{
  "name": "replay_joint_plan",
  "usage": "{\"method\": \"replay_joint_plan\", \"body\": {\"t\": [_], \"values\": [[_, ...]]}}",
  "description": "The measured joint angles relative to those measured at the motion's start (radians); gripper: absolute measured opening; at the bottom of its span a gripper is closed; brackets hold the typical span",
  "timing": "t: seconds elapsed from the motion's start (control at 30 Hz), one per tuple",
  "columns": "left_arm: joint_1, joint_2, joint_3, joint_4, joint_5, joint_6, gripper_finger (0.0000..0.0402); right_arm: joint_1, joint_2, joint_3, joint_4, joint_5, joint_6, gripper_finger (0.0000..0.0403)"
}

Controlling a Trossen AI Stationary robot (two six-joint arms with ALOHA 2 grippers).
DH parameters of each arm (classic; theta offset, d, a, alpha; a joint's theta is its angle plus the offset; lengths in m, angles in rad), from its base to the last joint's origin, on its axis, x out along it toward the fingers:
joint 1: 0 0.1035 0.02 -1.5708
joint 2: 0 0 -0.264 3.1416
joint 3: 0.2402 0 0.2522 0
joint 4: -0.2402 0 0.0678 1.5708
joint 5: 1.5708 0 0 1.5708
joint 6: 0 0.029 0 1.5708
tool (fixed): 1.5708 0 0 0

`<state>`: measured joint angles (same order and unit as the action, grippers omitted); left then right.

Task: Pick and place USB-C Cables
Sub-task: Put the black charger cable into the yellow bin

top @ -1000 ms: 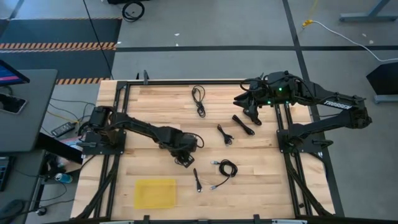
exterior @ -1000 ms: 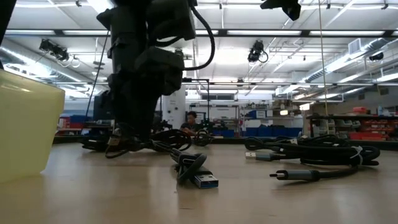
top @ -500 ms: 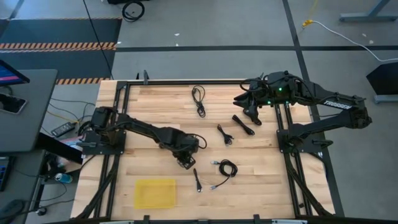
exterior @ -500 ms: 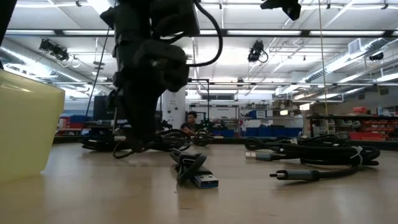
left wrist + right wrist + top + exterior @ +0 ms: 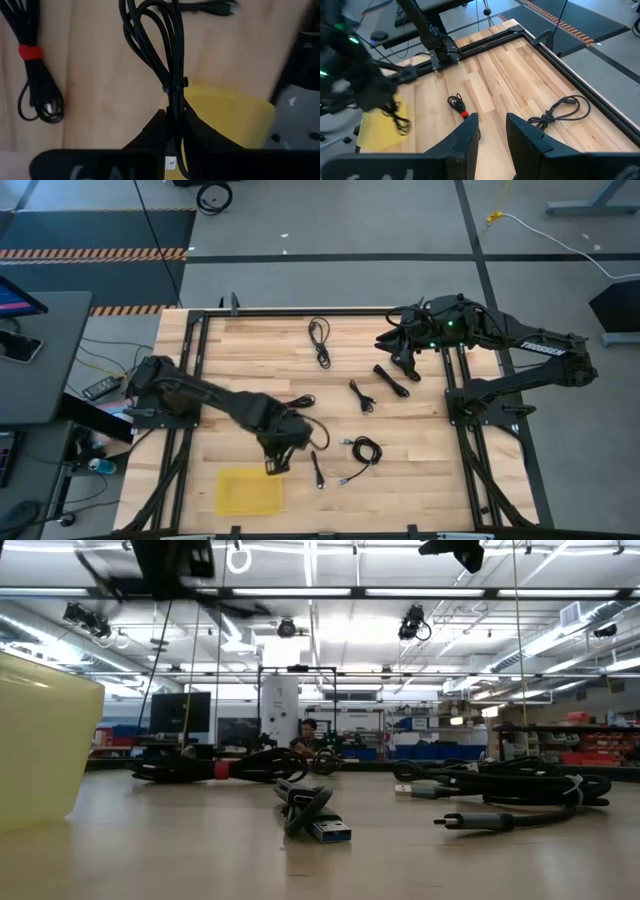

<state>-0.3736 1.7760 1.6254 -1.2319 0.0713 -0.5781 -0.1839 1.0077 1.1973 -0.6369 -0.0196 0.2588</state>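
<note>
One bundled USB-C cable [image 5: 160,55] is pinched between the fingers of the left gripper [image 5: 274,463], which hangs over the far edge of the yellow bin [image 5: 249,491] at the front of the wooden table [image 5: 260,350]. In the left wrist view the cable's loops are cinched by a tie just ahead of the fingertips, and the yellow bin shows directly beneath them. The carried cable is therefore judged to be still on its way to the bin, not yet released.

No cable can be made out inside the bin from above, so this is probably the first to be placed. Six cables are counted lying on the table in the high view. A cable with a red tie [image 5: 317,470] lies just beside the left gripper, and a short cable and a loosely coiled cable [image 5: 362,452] lie a little farther out. Near the table's middle a small cable [image 5: 361,396] and a thicker bundle [image 5: 391,380] are seen, and a looped cable [image 5: 319,340] lies toward the far edge.

The right gripper [image 5: 404,362] is held above the far right part of the table, its fingers narrowly parted with nothing between them. Most of the task is judged to remain.
</note>
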Motion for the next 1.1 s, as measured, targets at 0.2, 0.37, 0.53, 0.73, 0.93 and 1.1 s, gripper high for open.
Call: {"method": "replay_joint_plan", "body": {"t": [0.2, 0.37, 0.53, 0.73, 0.93, 1.1], "values": [[-0.137, -0.005, 0.094, -0.117, -0.008, -0.167, 0.0038, -0.002, 0.000, 0.000, -0.002, 0.000, 0.000, 0.0105], [-0.264, -0.004, 0.095, -0.113, 0.004, -0.353, 0.0038, -0.002, 0.000, 0.000, -0.003, 0.000, -0.013, 0.0105], [-0.332, -0.003, 0.095, -0.117, -0.018, -0.484, 0.0038, -0.002, 0.000, 0.000, 0.000, 0.000, -0.019, 0.0105], [-0.352, -0.003, 0.095, -0.158, -0.028, -0.484, 0.0038, -0.002, 0.000, 0.000, 0.009, 0.000, -0.026, 0.0105], [-0.353, -0.003, 0.005, -0.101, 0.012, -0.420, 0.0038, -0.002, 0.000, 0.000, 0.008, 0.000, -0.026, 0.0105], [-0.356, -0.002, -0.140, 0.082, 0.100, -0.396, 0.0038, -0.002, 0.000, 0.000, 0.008, 0.000, -0.024, 0.0105]]}}
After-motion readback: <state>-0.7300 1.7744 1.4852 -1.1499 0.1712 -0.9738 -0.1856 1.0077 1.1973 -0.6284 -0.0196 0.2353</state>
